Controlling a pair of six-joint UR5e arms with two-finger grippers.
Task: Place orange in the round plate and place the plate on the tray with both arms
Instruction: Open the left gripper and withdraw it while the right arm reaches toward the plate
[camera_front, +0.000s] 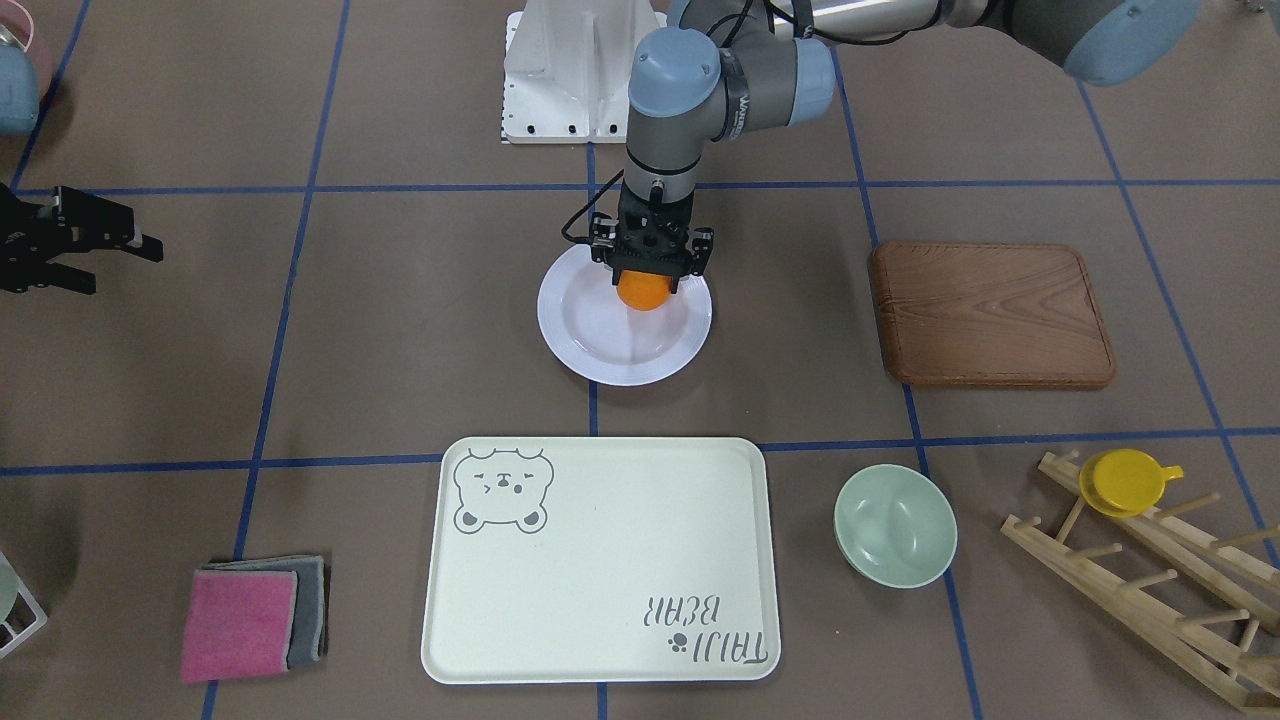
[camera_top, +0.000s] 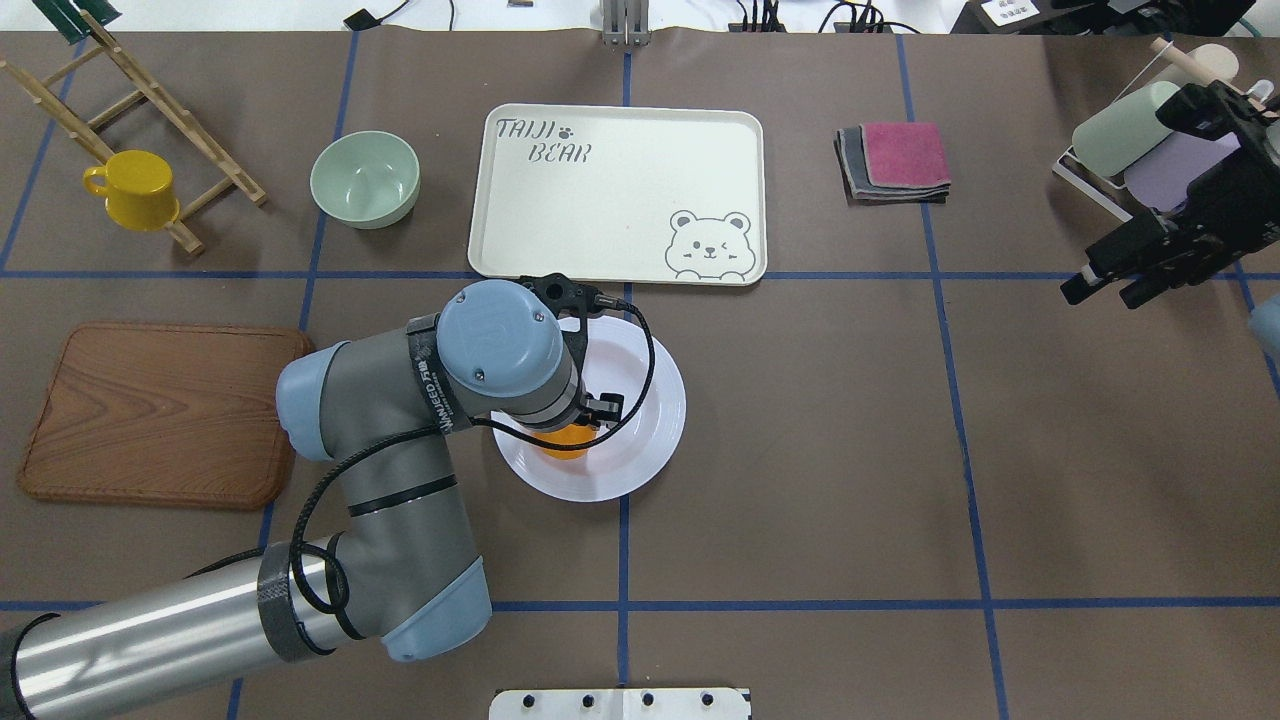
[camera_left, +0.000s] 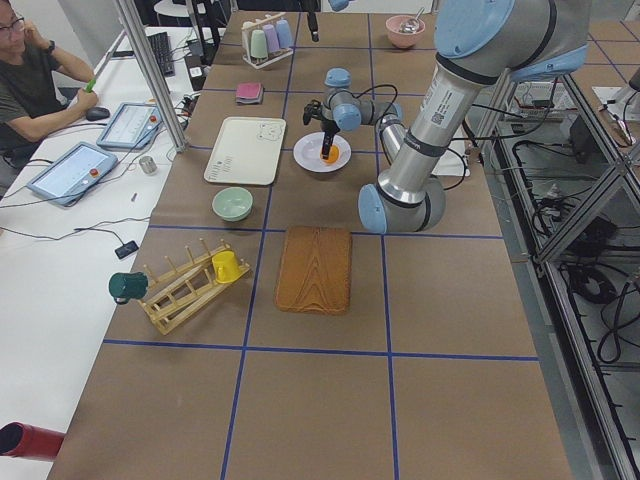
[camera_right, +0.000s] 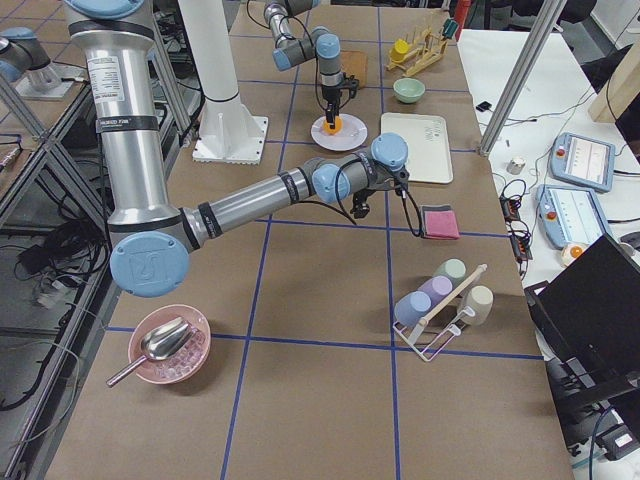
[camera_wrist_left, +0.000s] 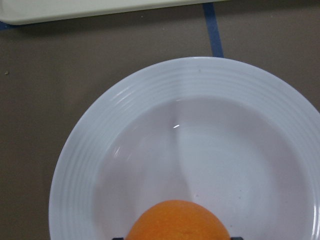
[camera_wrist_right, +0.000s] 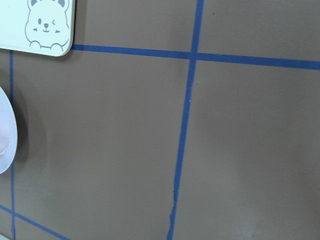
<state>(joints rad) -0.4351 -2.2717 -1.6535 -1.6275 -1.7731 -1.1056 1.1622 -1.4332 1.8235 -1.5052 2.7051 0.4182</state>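
Observation:
My left gripper (camera_front: 648, 280) is opening around the orange (camera_front: 643, 292), letting go of it from above over the robot-side part of the white round plate (camera_front: 600, 340). In the left wrist view the orange (camera_wrist_left: 177, 222) sits at the bottom edge over the plate's sunken centre (camera_wrist_left: 200, 150); I cannot tell whether it touches. The cream bear tray (camera_front: 600, 540) lies bare just beyond the plate, away from the robot. My right gripper (camera_top: 1100, 293) hovers open and holding nothing, far off at the table's right side.
A brown wooden board (camera_front: 990, 315) lies beside the plate on my left. A pale-green bowl (camera_front: 895, 525) and a wooden rack (camera_front: 1150, 570) with a yellow cup (camera_front: 1125, 482) stand beside the tray. Folded pink and grey cloths (camera_front: 250, 620) lie on its other side.

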